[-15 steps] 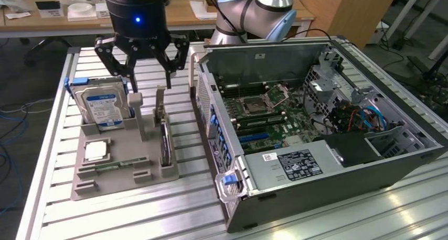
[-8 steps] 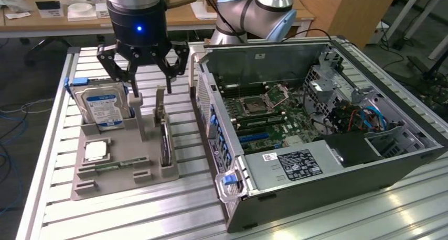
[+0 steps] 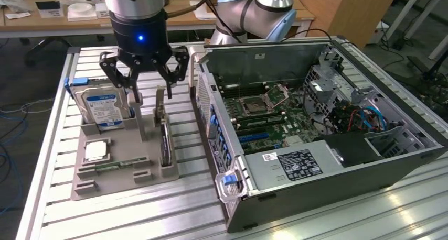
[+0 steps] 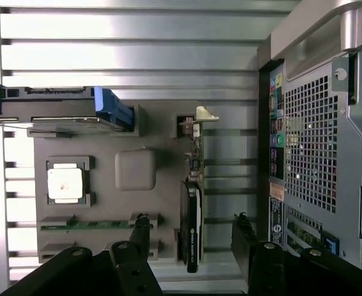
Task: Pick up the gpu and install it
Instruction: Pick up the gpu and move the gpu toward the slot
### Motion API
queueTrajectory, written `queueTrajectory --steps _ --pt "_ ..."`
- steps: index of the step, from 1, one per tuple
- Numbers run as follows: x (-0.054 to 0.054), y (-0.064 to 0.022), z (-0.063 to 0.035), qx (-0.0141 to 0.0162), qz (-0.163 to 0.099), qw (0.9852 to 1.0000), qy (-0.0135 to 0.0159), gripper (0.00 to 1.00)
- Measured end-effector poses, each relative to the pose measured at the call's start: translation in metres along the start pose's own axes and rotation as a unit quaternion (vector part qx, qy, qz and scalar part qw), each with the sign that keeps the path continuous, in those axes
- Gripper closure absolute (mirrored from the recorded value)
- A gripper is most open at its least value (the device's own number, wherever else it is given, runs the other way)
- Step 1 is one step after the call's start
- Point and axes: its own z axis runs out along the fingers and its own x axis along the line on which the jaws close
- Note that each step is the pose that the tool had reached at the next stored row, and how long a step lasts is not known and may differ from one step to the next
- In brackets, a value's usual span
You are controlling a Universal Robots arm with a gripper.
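a grey moulded parts tray point(image 3: 133, 145) sits on the slatted aluminium worktop point(image 3: 175, 214). in its slots and recesses are:
- a silver hard drive with a blue-white label point(image 3: 104, 108), standing upright
- a square silver processor chip point(image 3: 96, 151), lying flat
- a narrow green memory stick point(image 3: 115, 165), set on edge
- the gpu point(image 3: 165, 145), a thin dark rectangular card standing on its long edge in the slot nearest the case (its pale metal bracket is at the far end in the exterior view)

just beside the tray, on the exterior view's right, a grey tower computer case point(image 3: 294, 203) lies on its side with the panel off and the motherboard bare.

the black hand point(image 3: 152, 96) hangs above the tray with its jaws spread wide, gripping nothing. in the wrist view a fingertip stands on each side of the gpu, clear of the card.

behind the worktop is a wooden desk point(image 3: 42, 20), and cables point(image 3: 10, 114) lie on the floor.
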Motion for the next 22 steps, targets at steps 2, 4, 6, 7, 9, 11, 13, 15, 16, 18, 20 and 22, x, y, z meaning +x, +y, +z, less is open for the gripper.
queueTrajectory --steps 2,4,6,7,9,11,13,15,16,18,20,22 --pt "0.000 -0.0001 0.0029 0.0000 0.000 1.0000 0.0000 0.35" --pt "0.000 -0.0003 0.0061 0.0000 0.000 1.0000 0.0000 0.35" --pt "0.000 -0.0004 0.0091 0.0000 0.000 1.0000 0.0000 0.35" --pt "0.000 -0.0005 0.0105 0.0000 0.000 1.0000 0.0000 0.35" --pt "0.000 -0.0006 0.0135 0.0000 0.000 1.0000 0.0000 0.35" --pt "0.000 -0.0007 0.0166 0.0000 0.000 1.0000 0.0000 0.35" --pt "0.001 -0.0009 0.0198 0.0000 0.000 1.0000 -0.0001 0.35" --pt "0.001 -0.0010 0.0230 0.0000 0.000 1.0000 0.0000 0.35" --pt "0.001 -0.0011 0.0248 0.0000 0.000 1.0000 0.0000 0.35" --pt "0.001 -0.0013 0.0280 0.0000 0.000 1.0000 0.0000 0.35" --pt "0.001 -0.0014 0.0312 0.0000 0.000 1.0000 0.0000 0.35" --pt "0.001 -0.0015 0.0342 0.0000 0.000 1.0000 0.0000 0.35"
